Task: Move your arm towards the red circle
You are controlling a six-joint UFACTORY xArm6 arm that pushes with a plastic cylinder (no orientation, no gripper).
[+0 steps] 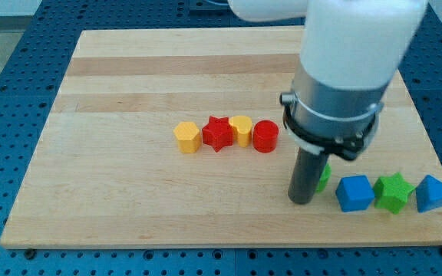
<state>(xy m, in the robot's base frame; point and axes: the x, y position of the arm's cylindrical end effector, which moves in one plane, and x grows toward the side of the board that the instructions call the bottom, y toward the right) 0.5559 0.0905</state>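
The red circle (265,136) is a short red cylinder standing near the board's middle, at the right end of a row of blocks. My tip (301,201) rests on the board below and to the right of it, about two block widths away. The dark rod hangs from the grey and white arm body that fills the view's upper right. A green block (324,177) sits just right of the rod and is mostly hidden behind it.
In the row left of the red circle stand a yellow heart (241,129), a red star (218,134) and a yellow hexagon (186,137). At the view's lower right sit a blue cube (354,192), a green star (394,192) and a blue triangle (433,193).
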